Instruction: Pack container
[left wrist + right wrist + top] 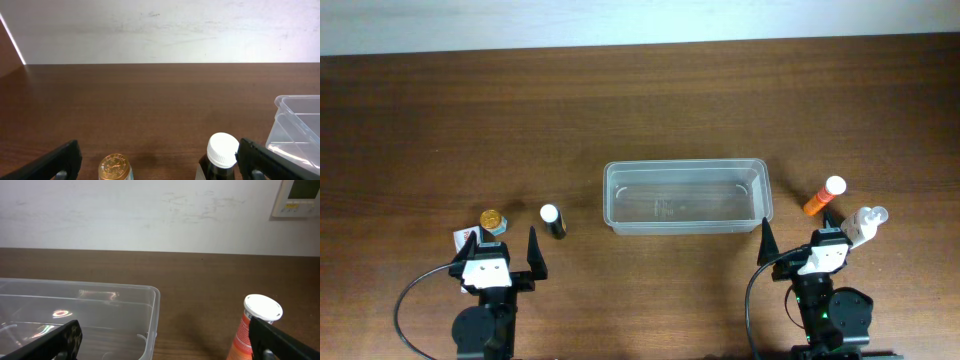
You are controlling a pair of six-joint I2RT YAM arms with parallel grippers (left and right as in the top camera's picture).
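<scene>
Right end effector [805, 240] agape beside container [686, 165]

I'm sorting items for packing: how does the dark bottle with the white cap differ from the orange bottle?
The dark bottle has a near-black body; the orange bottle has an orange one. The dark bottle stands left of the container, the orange bottle right of it. The dark bottle's cap looks ribbed, the orange bottle's smooth. Both have white caps and stand upright on the table, outside the container.
</scene>
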